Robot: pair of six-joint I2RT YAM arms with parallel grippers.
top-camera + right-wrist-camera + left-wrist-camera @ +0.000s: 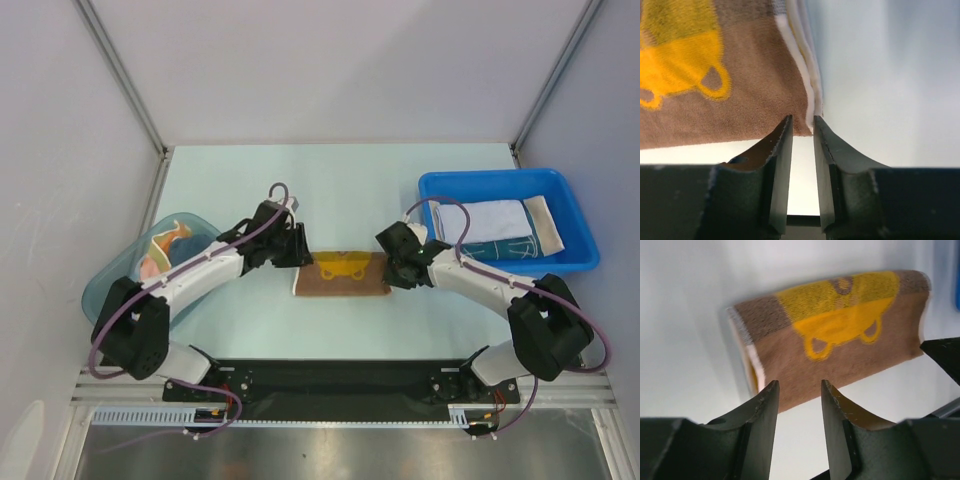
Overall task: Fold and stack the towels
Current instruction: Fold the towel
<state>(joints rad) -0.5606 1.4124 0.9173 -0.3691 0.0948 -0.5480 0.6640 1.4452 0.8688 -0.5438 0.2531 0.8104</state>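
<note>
The pale table (340,180) lies bare beyond the brown towel (340,272), a folded strip at centre with its long axis left to right. The blue bin (440,185) on the right holds folded towels (495,225). The teal tub (100,290) on the left holds bunched orange cloth (165,250), hard to make out. The left gripper (800,390) stands moderately apart at the strip's left end and the right gripper (802,122) narrowly apart at its right corner; neither clamps it.

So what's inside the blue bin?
The blue bin holds a folded white towel, a dark teal towel in front of it, and a cream towel at the right. Anything beneath them is covered.
</note>
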